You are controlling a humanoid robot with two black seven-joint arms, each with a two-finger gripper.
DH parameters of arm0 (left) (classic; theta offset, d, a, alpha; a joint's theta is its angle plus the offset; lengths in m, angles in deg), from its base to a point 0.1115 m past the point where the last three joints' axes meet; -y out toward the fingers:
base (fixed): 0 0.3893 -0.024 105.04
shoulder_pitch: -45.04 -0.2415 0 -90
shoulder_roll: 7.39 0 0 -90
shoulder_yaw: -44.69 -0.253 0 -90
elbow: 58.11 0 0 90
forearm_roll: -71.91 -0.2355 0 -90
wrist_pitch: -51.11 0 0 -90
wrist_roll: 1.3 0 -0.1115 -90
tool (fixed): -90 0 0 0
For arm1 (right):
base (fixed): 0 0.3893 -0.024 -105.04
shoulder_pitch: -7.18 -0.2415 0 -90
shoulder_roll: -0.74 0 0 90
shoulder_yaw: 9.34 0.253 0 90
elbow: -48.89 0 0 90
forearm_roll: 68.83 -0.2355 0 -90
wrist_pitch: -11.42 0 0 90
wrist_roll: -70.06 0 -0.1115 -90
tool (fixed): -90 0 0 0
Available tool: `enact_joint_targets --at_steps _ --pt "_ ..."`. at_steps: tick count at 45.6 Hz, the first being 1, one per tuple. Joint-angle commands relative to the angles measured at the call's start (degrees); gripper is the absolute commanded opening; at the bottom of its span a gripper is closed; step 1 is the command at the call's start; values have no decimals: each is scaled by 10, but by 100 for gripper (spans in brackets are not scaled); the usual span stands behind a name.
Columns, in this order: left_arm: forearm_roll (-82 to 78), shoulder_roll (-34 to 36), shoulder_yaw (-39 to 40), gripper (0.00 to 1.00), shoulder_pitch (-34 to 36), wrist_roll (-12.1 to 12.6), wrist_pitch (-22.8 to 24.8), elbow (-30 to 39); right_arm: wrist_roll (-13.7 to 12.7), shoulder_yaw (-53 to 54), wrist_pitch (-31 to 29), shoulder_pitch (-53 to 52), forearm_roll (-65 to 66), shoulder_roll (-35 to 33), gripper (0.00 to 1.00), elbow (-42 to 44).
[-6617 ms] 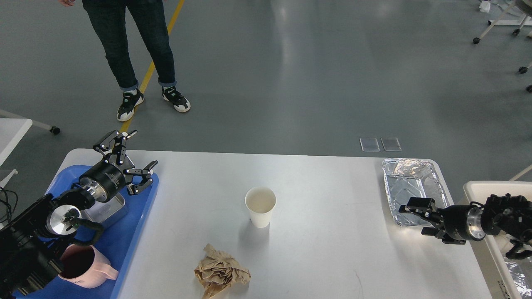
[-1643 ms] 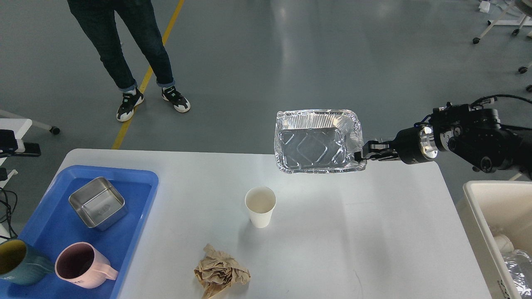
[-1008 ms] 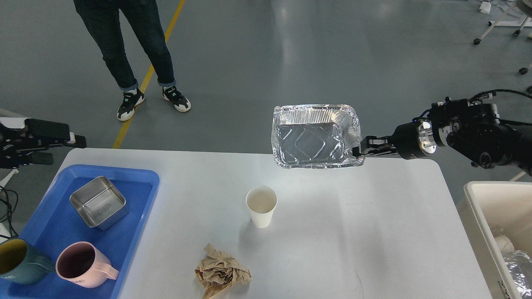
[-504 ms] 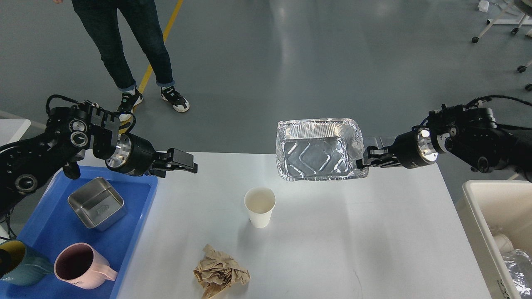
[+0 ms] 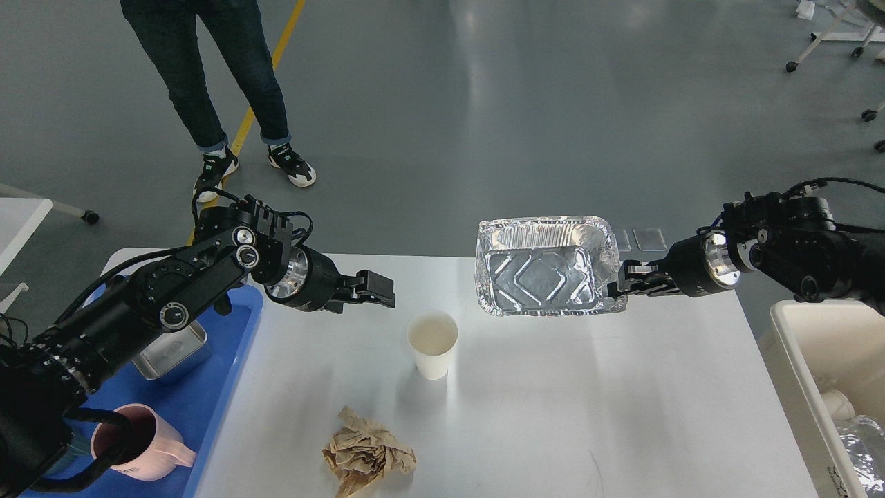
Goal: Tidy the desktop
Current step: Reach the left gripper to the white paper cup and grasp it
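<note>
Overhead, the right pincer [image 5: 622,282] pinched a foil tray [image 5: 546,275] by its rim above the bench's [image 5: 553,401] far edge — the left pincer's opening couldn't be told.

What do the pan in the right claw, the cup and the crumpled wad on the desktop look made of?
Pan: thin aluminium foil, shiny, with a crinkled rim and embossed base. Cup: likely paper, matte off-white, thin rolled rim. Wad: brown paper, dull, heavily creased, perhaps a napkin or bag.

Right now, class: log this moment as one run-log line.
right gripper: shut on foil tray, lifted | left gripper: near paper cup | desktop: cup, crumpled paper
</note>
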Motion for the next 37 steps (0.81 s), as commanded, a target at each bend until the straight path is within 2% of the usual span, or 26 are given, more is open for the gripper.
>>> enact_joint_targets --at_steps 1,28,32,37 --pt "-3 -29 -14 99 1 -1 -20 -27 0 0 1 0 0 -3 0 -2" --pt "-1 -80 -71 98 -6 -6 -62 -42 1 0 3 0 0 -16 0 -2" --pt "-1 -80 -96 95 -6 -10 -90 -42 1 0 3 0 0 -16 0 -2" --pt "0 -81 -128 83 -6 -10 -128 -42 1 0 4 0 0 -16 0 -2"
